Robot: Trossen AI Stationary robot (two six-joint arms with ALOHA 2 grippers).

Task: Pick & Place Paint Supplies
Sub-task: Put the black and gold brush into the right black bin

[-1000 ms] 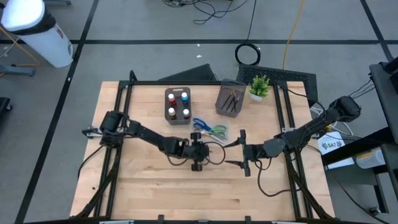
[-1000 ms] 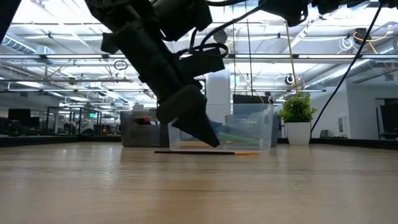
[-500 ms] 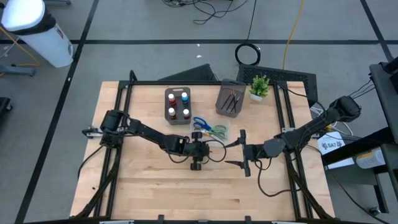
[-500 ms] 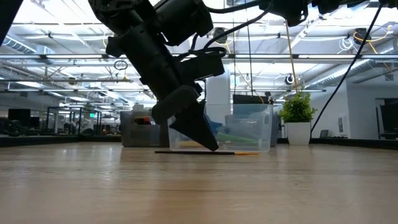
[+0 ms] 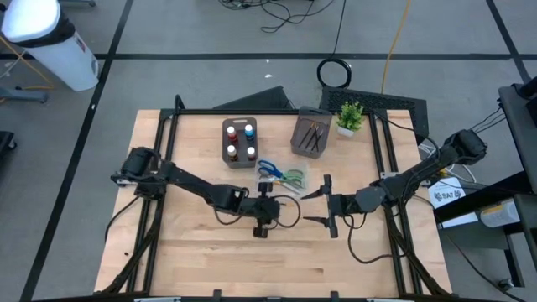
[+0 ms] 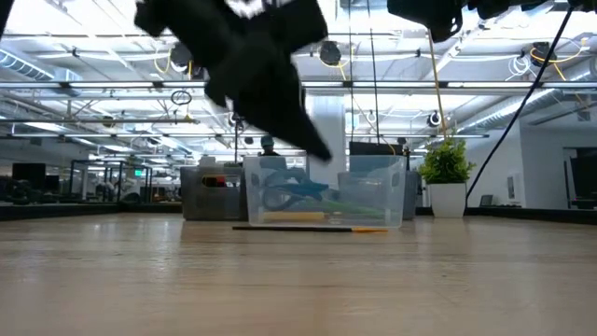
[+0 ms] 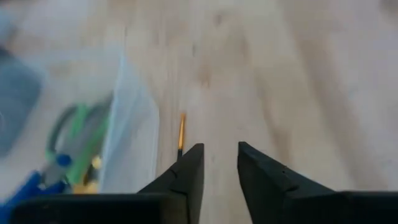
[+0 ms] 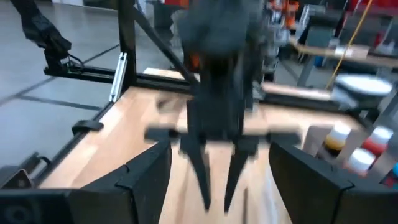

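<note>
A thin dark brush (image 6: 298,227) with a yellow end (image 7: 181,132) lies flat on the table along the near side of the clear box (image 5: 283,174). Blue- and green-handled scissors (image 6: 284,194) lie inside that box. Paint bottles (image 5: 240,143) stand in a dark tray, and more brushes lie in a second tray (image 5: 310,132). My left gripper (image 5: 263,211) hangs above the table beside the lying brush, fingers pointing down with a narrow gap (image 7: 219,149), holding nothing. My right gripper (image 5: 326,205) waits wide open to the right of it, high over the table.
A small potted plant (image 5: 351,117) stands at the far right corner behind the brush tray. Black frame rails (image 5: 168,143) run along the table's left and right sides. Bare wood (image 5: 252,260) stretches toward the near edge.
My left gripper has risen from the table beside the brush and drawn slightly toward the near-left. The brush has stayed flat where it was in front of the clear box. My right arm has kept still.
</note>
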